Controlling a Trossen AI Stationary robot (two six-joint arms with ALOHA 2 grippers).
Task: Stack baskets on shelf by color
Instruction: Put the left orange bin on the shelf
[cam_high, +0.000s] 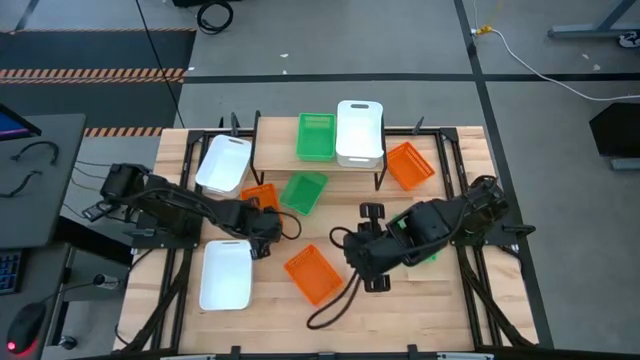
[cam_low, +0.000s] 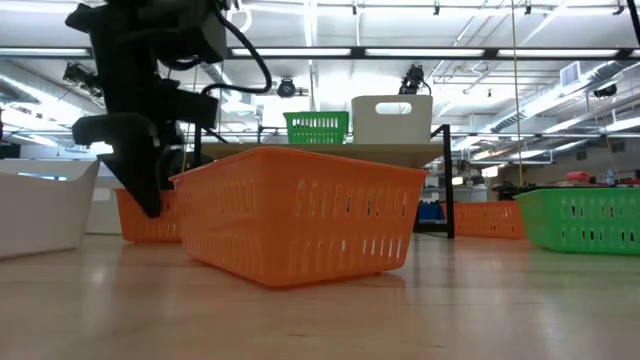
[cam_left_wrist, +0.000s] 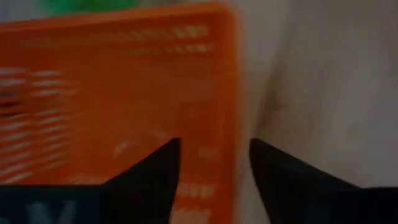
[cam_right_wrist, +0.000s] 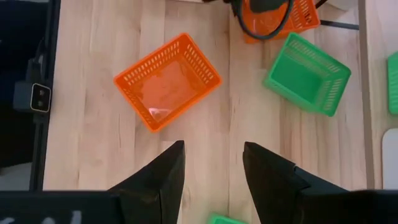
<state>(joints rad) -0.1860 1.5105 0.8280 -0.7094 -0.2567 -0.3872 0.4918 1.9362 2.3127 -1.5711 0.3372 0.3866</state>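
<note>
The shelf (cam_high: 400, 135) stands at the table's far side and bears a green basket (cam_high: 316, 137) and a white basket (cam_high: 359, 131). On the table lie two white baskets (cam_high: 224, 163) (cam_high: 225, 275), orange baskets (cam_high: 410, 165) (cam_high: 313, 273) and green baskets (cam_high: 303, 192) (cam_high: 415, 235). My left gripper (cam_high: 266, 222) points down, open, astride one wall of another orange basket (cam_high: 258, 194). My right gripper (cam_right_wrist: 213, 168) hangs open above bare table, right of the near orange basket (cam_right_wrist: 168, 81). My left gripper comes from above with one finger (cam_left_wrist: 155, 177) inside the orange basket and the other (cam_left_wrist: 286, 183) outside it, the basket's side wall (cam_left_wrist: 227, 124) in the gap between them. I cannot tell whether either finger touches the wall. The basket rests on the table.
Black frame rails (cam_high: 170, 270) run along both table sides. A dark cable (cam_high: 335, 305) loops over the table near the front edge. In the low view the near orange basket (cam_low: 300, 215) fills the middle, with a green basket (cam_low: 585, 220) at the right.
</note>
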